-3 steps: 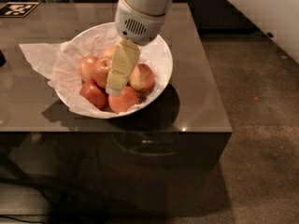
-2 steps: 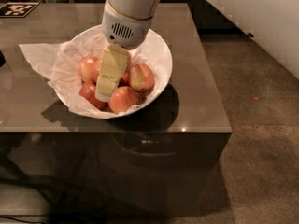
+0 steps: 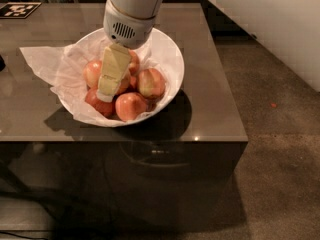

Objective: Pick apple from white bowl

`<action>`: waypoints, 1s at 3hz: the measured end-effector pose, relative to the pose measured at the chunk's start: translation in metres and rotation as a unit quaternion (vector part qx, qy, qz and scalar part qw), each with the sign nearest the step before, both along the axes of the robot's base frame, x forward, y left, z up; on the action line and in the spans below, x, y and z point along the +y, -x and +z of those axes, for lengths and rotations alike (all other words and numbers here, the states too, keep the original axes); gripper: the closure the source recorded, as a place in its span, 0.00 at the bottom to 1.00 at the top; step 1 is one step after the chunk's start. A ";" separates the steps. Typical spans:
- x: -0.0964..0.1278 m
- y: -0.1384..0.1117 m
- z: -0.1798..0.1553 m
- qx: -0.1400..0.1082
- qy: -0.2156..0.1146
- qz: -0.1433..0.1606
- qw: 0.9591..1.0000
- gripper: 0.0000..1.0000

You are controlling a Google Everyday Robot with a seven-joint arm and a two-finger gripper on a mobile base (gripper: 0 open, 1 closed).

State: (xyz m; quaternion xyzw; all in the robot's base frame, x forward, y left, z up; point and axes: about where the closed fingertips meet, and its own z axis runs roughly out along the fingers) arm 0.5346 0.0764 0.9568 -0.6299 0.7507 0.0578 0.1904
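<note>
The white bowl (image 3: pixel 170 59) stands on the table, lined with crumpled white tissue paper (image 3: pixel 47 64), and holds several apples. The apple (image 3: pixel 151 82) with the palest yellow-green patch and a red blush lies at the right of the pile. Redder apples lie at the front (image 3: pixel 130 105), front left (image 3: pixel 100 104) and left (image 3: pixel 92 73). My gripper (image 3: pixel 106 91), pale yellow under a white wrist, reaches down over the pile left of centre. It covers a middle apple (image 3: pixel 125 83) and sits left of the pale apple.
The bowl sits on a glossy dark table (image 3: pixel 210 109) whose front edge is close below it. A black-and-white marker tag (image 3: pixel 19 9) lies at the table's far left. Brown floor (image 3: pixel 280 149) lies to the right.
My gripper has moved left across the pile, from over the middle apples toward the front-left ones. The apples and bowl have not moved.
</note>
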 end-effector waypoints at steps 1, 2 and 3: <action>0.008 -0.011 0.001 -0.004 0.001 -0.010 1.000 0.00; 0.015 -0.020 -0.013 0.021 -0.004 -0.011 1.000 0.00; 0.015 -0.020 -0.014 0.021 -0.005 -0.011 1.000 0.00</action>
